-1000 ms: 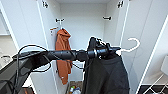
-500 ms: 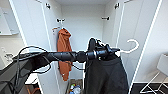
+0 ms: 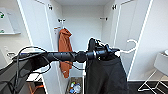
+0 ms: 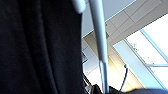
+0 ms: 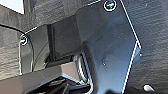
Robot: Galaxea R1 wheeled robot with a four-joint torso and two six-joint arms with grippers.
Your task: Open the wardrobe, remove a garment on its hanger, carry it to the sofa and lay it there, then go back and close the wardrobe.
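Observation:
The wardrobe (image 3: 82, 22) stands with both white doors swung wide. My left arm reaches in from the left across its opening. In front of it my left gripper (image 3: 112, 51) is shut on the white hanger (image 3: 131, 46), whose curved hook points right. The black garment (image 3: 107, 75) hangs limp from the hanger below the gripper, outside the wardrobe. In the left wrist view the hanger (image 4: 98, 37) runs close past the camera beside the black garment (image 4: 37, 50). The sofa is out of view.
A rust-orange hooded garment (image 3: 65, 50) still hangs inside the wardrobe at the left. A box of small items (image 3: 75, 87) sits on the wardrobe floor. A white chair (image 3: 160, 65) stands at the right, and a wall shelf (image 3: 10, 32) at the left.

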